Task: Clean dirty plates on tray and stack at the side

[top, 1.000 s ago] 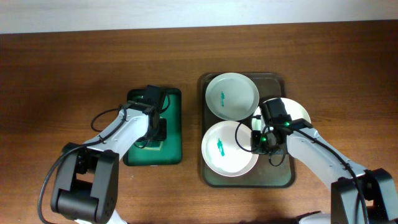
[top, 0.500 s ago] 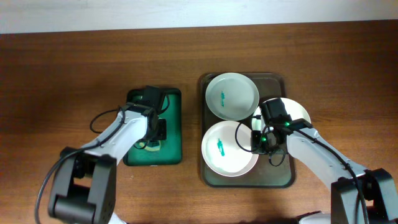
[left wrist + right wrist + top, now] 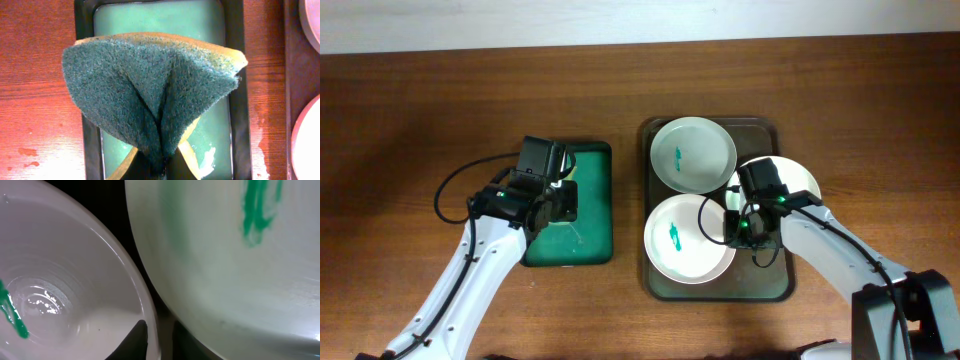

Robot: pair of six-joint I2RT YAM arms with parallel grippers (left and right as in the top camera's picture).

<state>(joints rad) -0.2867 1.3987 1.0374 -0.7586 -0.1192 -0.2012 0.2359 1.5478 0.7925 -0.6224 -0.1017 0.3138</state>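
Note:
Three white plates lie on the dark tray [image 3: 760, 285]: a back plate [image 3: 692, 152] and a front plate [image 3: 688, 238], each with a teal smear, and a right plate [image 3: 792, 178] partly hidden under my right arm. My right gripper [image 3: 735, 226] is slightly open at the front plate's right rim [image 3: 65, 295], one finger inside and one outside [image 3: 159, 342]. Another smeared plate [image 3: 225, 255] fills the right of that view. My left gripper [image 3: 555, 200] is shut on a folded green-and-yellow sponge [image 3: 150, 85] and holds it above the green tray [image 3: 210, 30]; its fingers [image 3: 160, 167] are mostly hidden.
The small green tray [image 3: 590, 215] lies on the wooden table left of the dark tray, with a wet film and a white foam patch [image 3: 207, 160] in it. Bare wood [image 3: 420, 120] surrounds both trays. The dark tray's edge [image 3: 290, 75] shows at the right.
My left gripper has lifted the sponge off the green tray. The right gripper and the plates have not moved.

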